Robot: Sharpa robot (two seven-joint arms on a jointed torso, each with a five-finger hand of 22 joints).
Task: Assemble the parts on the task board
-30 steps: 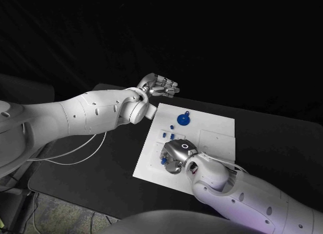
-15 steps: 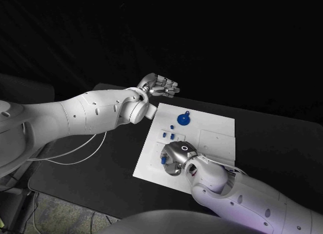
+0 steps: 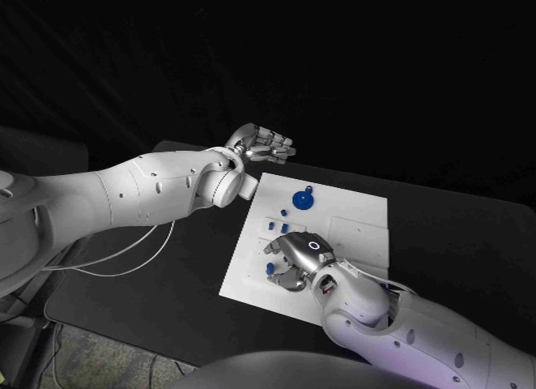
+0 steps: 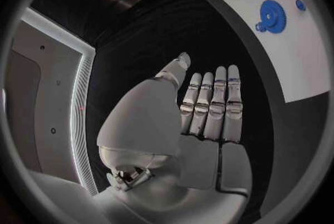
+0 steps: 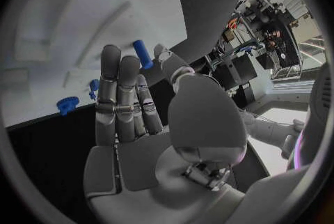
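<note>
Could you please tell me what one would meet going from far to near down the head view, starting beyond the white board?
Silver left hand held off the board's far edge → large blue gear-shaped part on the white task board → small blue pieces in a cluster → silver right hand over the board's near part.

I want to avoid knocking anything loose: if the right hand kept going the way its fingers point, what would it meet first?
Probably the small blue peg just past the right hand's fingertips, over the task board. Depth is unclear, so the fingers may pass above it.
</note>
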